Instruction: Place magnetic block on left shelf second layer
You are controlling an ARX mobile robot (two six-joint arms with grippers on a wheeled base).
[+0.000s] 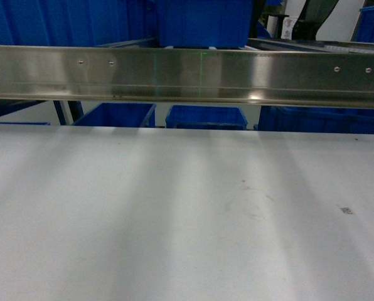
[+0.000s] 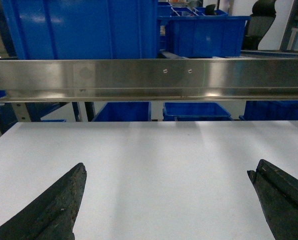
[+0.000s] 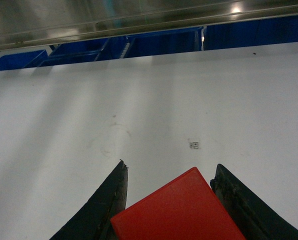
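Right now my right gripper has the magnetic block clamped between its two dark fingers; the red cube fills the gap and touches both pads, one corner pointing forward past the tips. It hangs above the white tabletop, near a small printed marker and some faint scuff rings to the marker's left. My left gripper is spread wide, nothing between its black fingers, just bare table below. Neither gripper shows in the head view. At the far edge of the table a brushed steel rail runs left to right with small screw heads in it. Behind and above the rail, far left, sits a large ribbed blue bin; a smaller blue crate with compartments stands to its right. More blue bins show below the rail, beyond the table. The block is well apart from all the bins.
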